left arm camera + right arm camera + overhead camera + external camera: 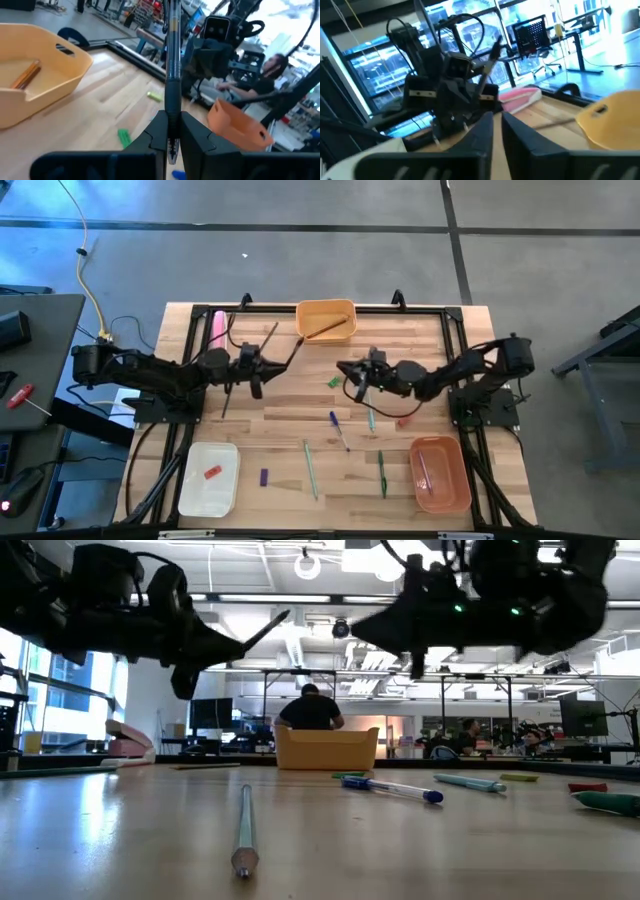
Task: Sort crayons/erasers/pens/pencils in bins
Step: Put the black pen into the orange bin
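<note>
The dark pen (173, 60) is the thing in play here: it's pinched low down between the left hand (170, 132) fingers, with most of its length sticking up and out past the fingertips. From above, the left hand (252, 370) hangs over the back-left part of the desk (300, 405), the pen slanting off toward the yellow-orange bin (326, 321). That bin already has one brown pencil (328, 329) lying across it, but my guess is this one's headed to the right hand next. Gripping it near one end leaves the long part free for the right hand to take.

The right hand (358, 375) is up off the desk near the middle, facing the left one. Its fingers sit close together with only a narrow slit between them and nothing in there that I can see, but I honestly can't tell if it's properly shut or starting to open.

Everything else is spread on the pale wood-plank desk: thin, smooth-looking pens, a blue one (339, 428) and two green ones (310, 467) (381, 473), plus a little green stub (334, 382) and a purple stub (264, 477). The white shallow bin (208, 480) at front left holds a red stub (211, 473). The salmon bin (440, 473) sits front right. All three look like smooth moulded plastic tubs with rounded corners.
</note>
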Controlling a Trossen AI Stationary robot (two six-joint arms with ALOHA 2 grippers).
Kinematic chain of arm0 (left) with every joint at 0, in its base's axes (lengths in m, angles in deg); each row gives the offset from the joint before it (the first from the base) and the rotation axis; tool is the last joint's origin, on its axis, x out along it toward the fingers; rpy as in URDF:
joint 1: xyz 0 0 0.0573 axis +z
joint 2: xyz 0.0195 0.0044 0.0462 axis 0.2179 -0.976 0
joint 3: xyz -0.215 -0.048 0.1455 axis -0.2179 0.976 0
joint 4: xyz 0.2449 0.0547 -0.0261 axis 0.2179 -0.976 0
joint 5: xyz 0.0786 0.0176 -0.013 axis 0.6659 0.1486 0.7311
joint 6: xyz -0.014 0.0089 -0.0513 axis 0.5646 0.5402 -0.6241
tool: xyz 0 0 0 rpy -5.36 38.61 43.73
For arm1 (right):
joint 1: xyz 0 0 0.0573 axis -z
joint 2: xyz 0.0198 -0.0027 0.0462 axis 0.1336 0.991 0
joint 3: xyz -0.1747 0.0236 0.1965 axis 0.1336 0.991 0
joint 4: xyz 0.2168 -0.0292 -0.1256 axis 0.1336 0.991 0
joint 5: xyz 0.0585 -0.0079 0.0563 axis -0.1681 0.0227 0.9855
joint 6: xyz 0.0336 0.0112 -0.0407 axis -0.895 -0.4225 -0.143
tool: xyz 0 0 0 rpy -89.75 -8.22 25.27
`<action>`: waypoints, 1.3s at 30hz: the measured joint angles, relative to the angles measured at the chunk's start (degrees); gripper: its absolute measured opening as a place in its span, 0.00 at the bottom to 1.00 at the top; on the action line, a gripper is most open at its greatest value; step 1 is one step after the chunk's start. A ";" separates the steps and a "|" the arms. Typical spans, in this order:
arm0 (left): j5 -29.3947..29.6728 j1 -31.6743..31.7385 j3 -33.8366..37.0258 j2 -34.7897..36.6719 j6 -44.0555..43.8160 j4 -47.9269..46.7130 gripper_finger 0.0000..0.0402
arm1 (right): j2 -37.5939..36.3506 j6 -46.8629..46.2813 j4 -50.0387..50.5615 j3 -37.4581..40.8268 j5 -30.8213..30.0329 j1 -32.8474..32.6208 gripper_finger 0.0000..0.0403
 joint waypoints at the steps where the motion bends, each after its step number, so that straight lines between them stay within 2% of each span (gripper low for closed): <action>1: 0.00 0.00 -0.50 0.00 -0.39 0.00 0.04 | 0.01 -0.25 1.74 -1.63 0.08 0.19 0.11; 8: 0.17 -0.53 -3.94 -0.11 -1.35 -0.07 0.04 | -0.07 -2.00 18.43 -12.88 0.36 1.99 0.38; 12: 0.52 -1.55 -5.64 -1.11 0.13 -0.16 0.04 | -0.07 -2.91 25.58 -18.55 0.39 2.34 0.49; 15: 1.43 -2.21 -6.97 -3.26 0.75 -0.21 0.04 | -0.07 -3.04 28.86 -21.95 0.31 2.78 0.54; 21: 1.86 -3.31 -10.32 -7.98 3.23 -0.07 0.04 | -0.10 -7.42 34.93 -25.90 -2.08 4.54 0.55; 27: 1.86 -3.72 -12.57 -11.34 4.49 -0.09 0.04 | -0.10 -9.30 35.88 -26.05 -2.10 5.62 0.54; 30: 1.68 -3.74 -13.15 -12.54 4.65 0.02 0.04 | -0.10 -8.99 35.81 -26.05 -3.02 5.60 0.50; 34: 2.27 -3.74 -13.31 -12.98 4.98 -0.08 0.04 | -0.10 -8.11 35.68 -26.05 -3.52 5.60 0.37; 39: 2.74 -3.67 -13.31 -12.98 5.57 -0.30 0.06 | -0.10 -7.47 35.18 -26.05 -2.66 5.55 0.12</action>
